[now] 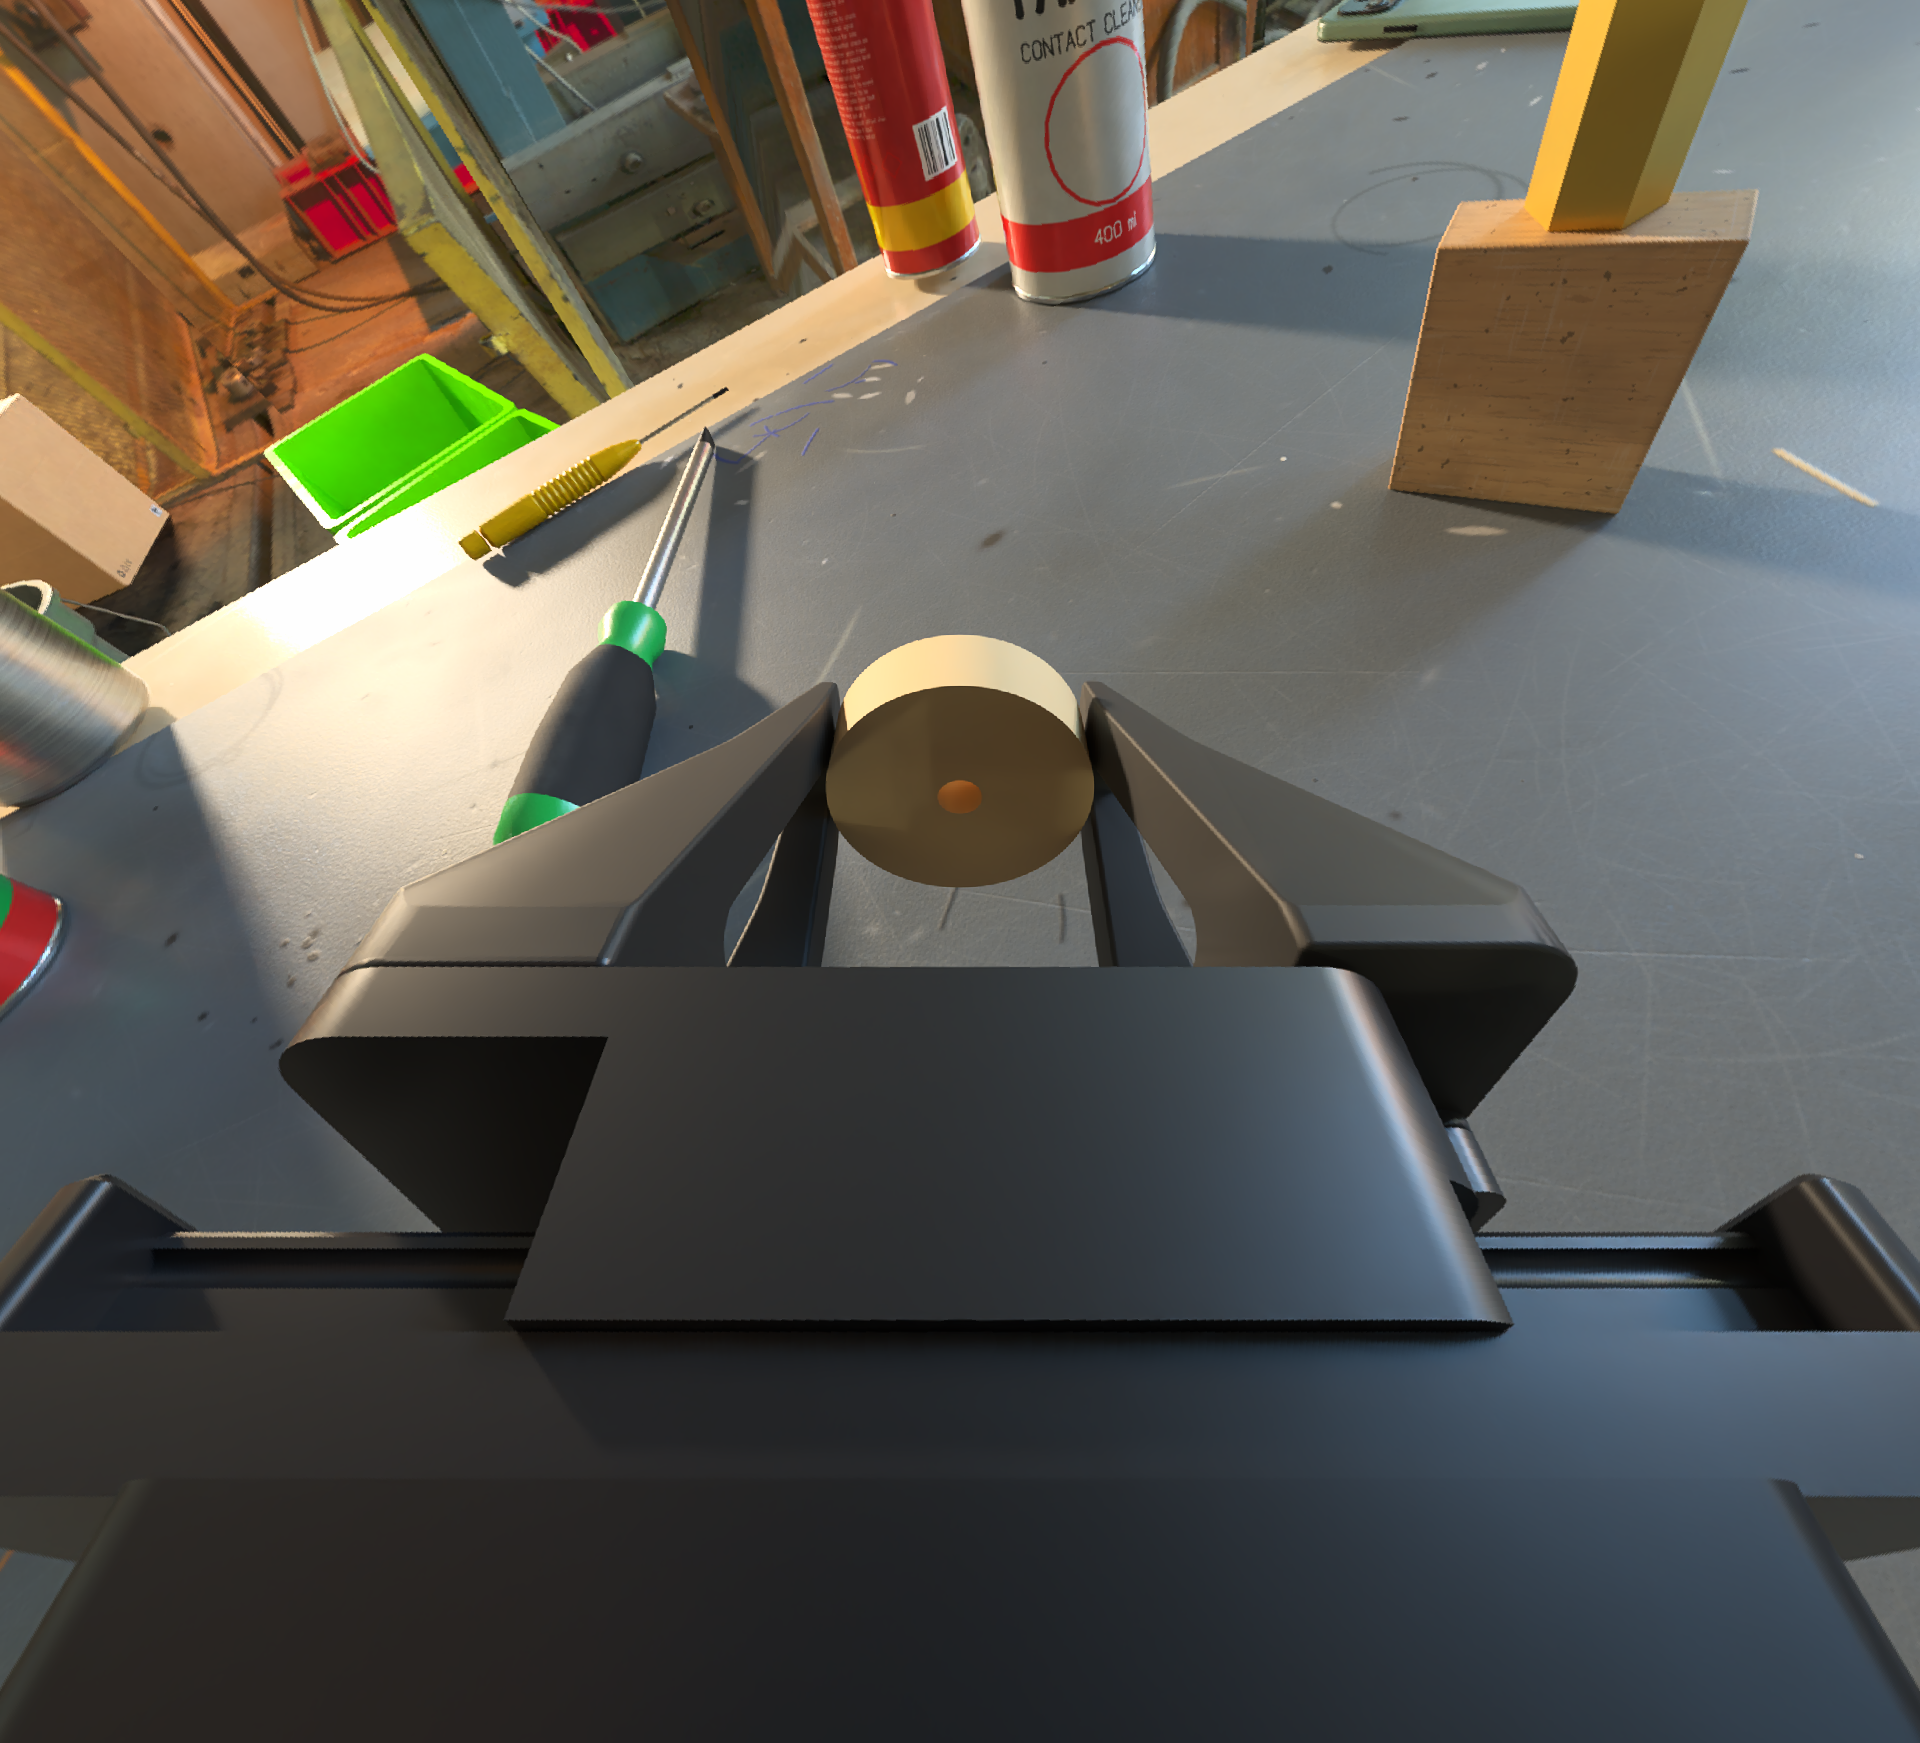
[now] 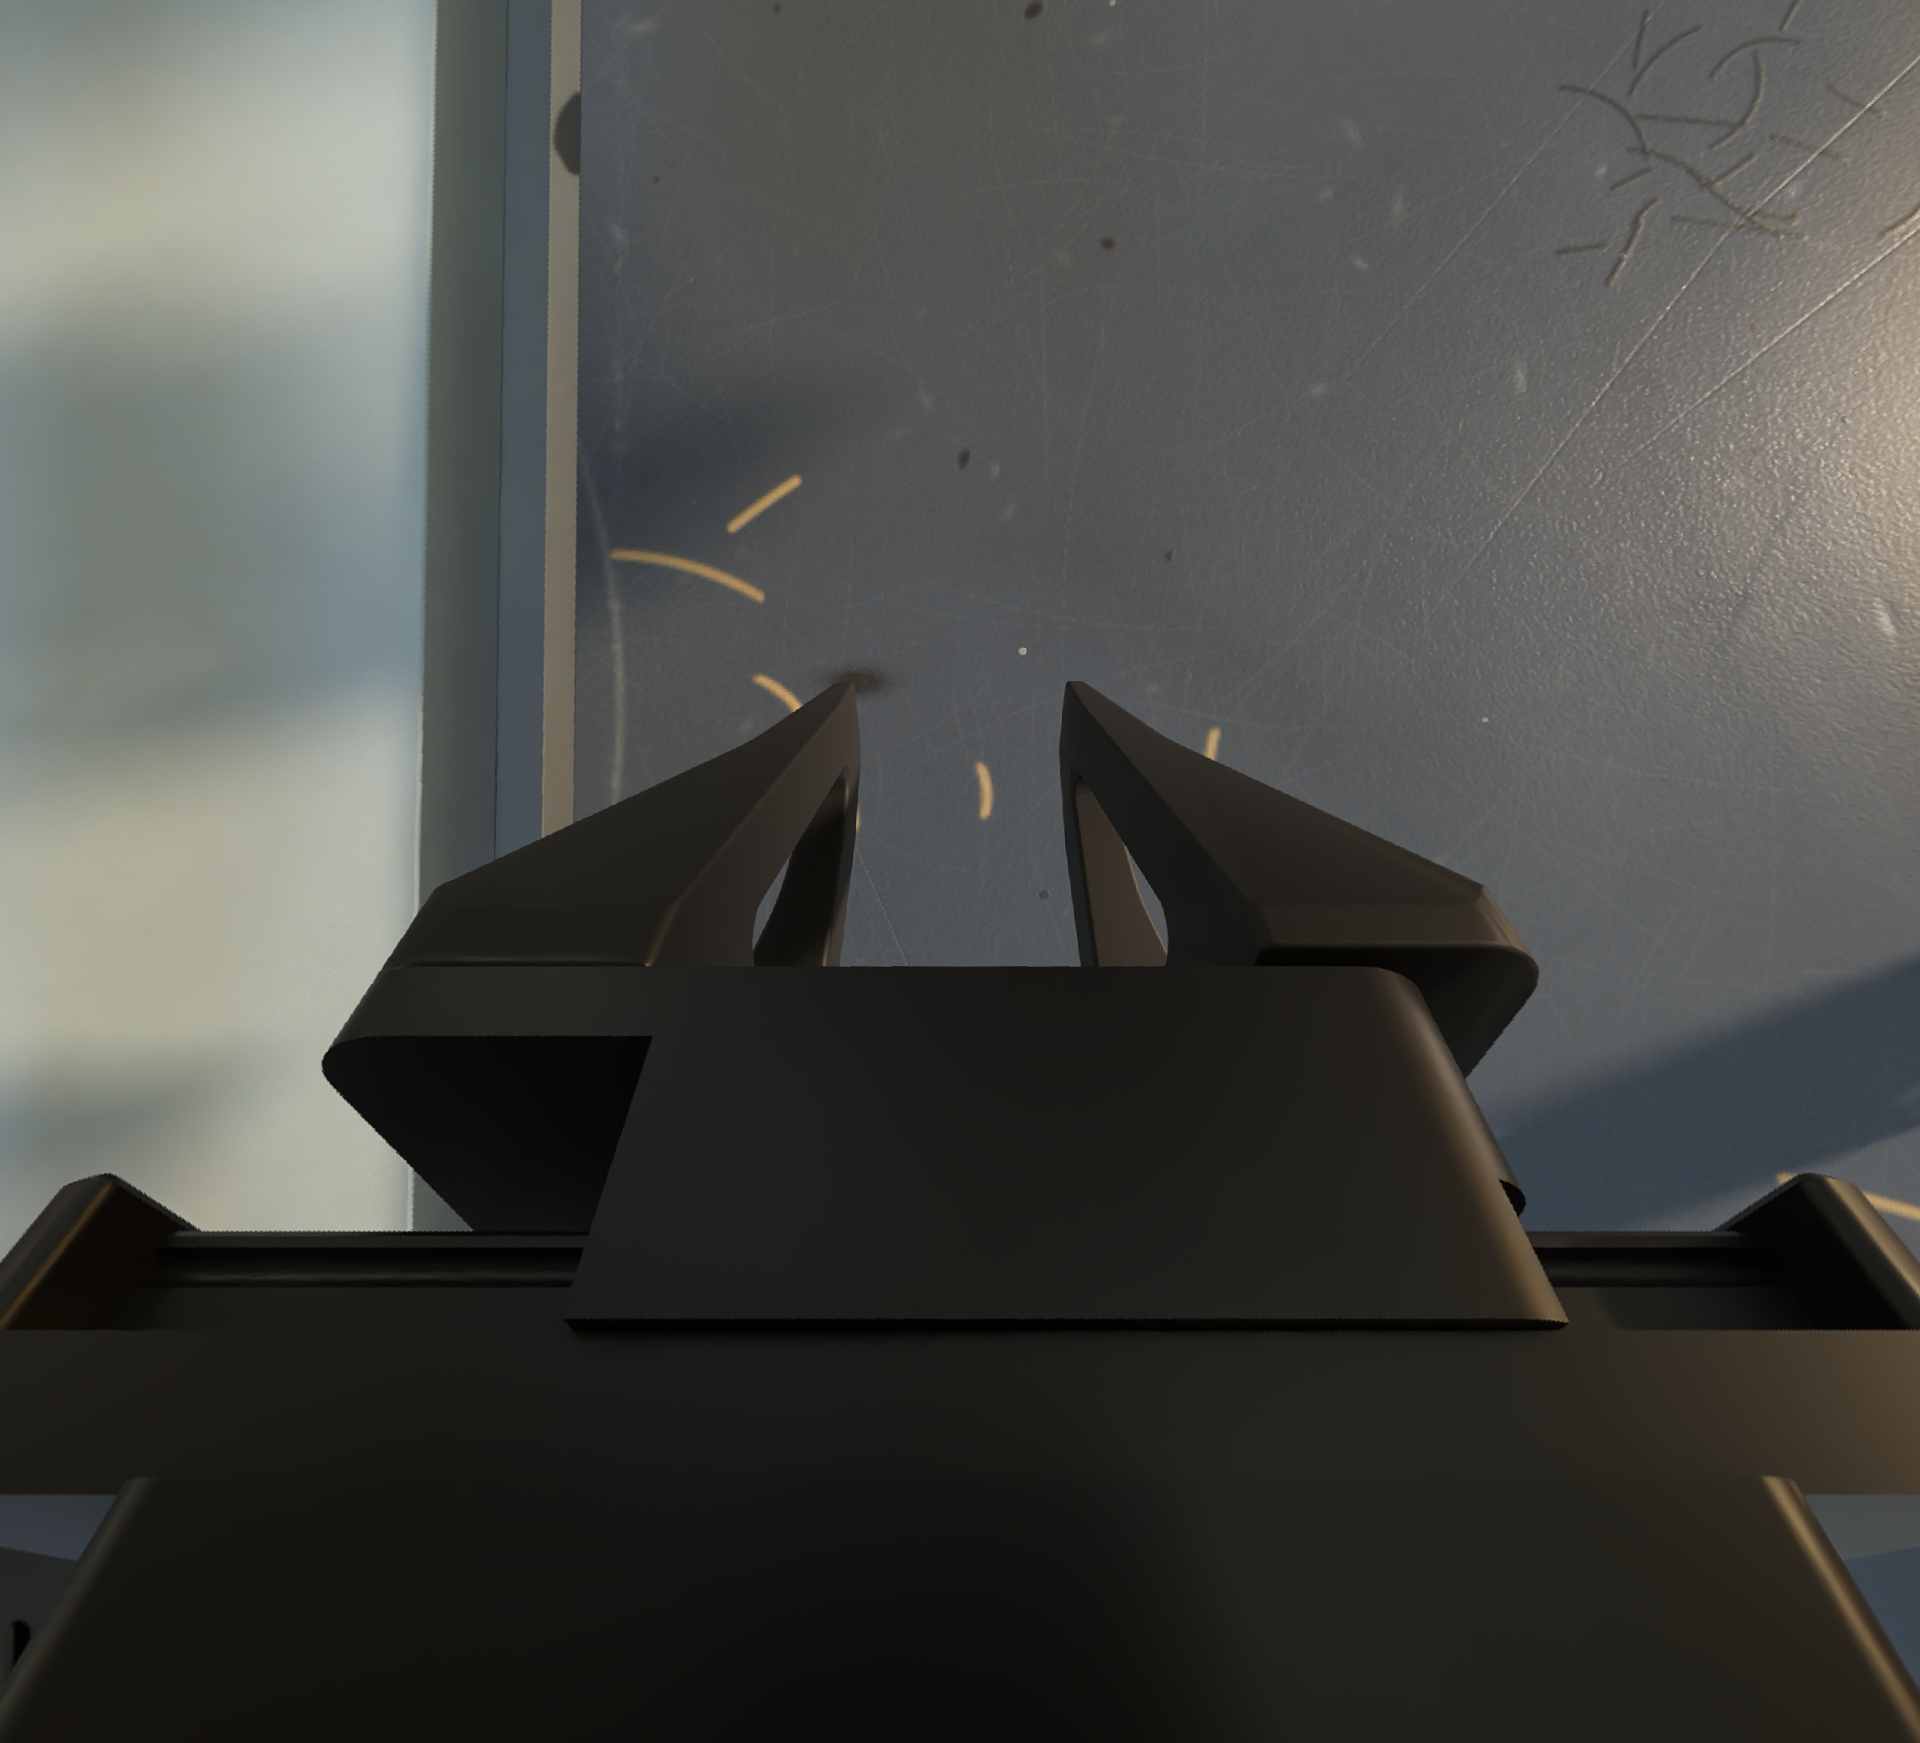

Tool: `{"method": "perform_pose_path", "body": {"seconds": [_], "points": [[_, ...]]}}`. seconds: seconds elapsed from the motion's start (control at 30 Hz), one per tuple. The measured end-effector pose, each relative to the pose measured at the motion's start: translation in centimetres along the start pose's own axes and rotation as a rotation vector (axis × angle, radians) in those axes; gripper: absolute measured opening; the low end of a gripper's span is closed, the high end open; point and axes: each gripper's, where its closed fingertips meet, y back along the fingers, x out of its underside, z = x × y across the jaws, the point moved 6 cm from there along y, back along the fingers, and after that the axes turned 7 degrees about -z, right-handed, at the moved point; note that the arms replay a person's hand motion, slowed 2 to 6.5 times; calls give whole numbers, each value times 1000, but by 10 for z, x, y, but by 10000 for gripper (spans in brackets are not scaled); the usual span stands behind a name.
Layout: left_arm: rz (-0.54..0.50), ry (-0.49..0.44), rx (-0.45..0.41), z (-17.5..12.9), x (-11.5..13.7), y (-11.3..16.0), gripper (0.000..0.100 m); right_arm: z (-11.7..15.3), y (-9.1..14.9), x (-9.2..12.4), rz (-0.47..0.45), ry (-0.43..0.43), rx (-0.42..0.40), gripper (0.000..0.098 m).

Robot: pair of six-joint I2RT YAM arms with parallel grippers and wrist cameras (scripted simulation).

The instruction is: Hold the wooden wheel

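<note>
The wooden wheel (image 1: 958, 763) is a pale tan disc with a small orange hub hole that faces the left wrist camera. My left gripper (image 1: 961, 706) is shut on it: both black fingers press its curved sides and hold it above the grey table (image 1: 1247, 654). My right gripper (image 2: 958, 701) is open and empty, with a gap between its black fingers, above a bare scratched patch of the table (image 2: 1247, 343). The wheel does not show in the right wrist view.
A green-and-black screwdriver (image 1: 613, 685) and a yellow awl (image 1: 561, 493) lie left of the wheel. Two spray cans (image 1: 1060, 62) stand at the far edge. A wooden block (image 1: 1558, 363) bearing a yellow hexagonal tube (image 1: 1642, 62) stands at the right; a phone (image 1: 1455, 5) lies behind. The table's edge (image 2: 530, 446) runs left of my right gripper.
</note>
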Motion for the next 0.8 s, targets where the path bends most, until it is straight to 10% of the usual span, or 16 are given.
{"method": "perform_pose_path", "body": {"seconds": [0.8], "points": [[-24, 1, -6, 1, -3, 1, 381, -3, -24, 12, 46, -39, -19, 254]]}}
